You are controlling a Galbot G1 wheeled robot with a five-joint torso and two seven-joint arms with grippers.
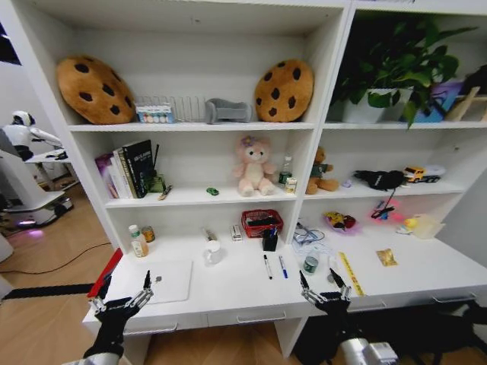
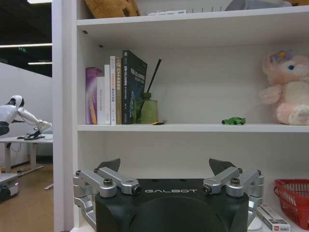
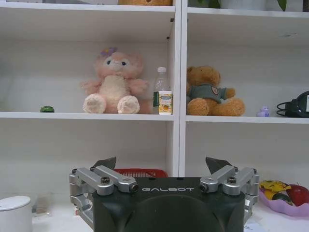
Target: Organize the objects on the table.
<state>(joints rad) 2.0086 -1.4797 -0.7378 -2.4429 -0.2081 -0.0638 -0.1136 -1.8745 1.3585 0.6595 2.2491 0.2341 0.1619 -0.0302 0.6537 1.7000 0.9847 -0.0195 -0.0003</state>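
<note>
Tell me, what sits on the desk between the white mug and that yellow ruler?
In the head view, between the white mug and yellow ruler lie a black pen, a blue pen and a small tin.

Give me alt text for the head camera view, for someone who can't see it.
Two open grippers, left gripper and right gripper, hover at the near edge of a white table below white shelves. On the table lie a silver laptop, two pens, a yellow ruler, a white mug and a gold packet.
</note>
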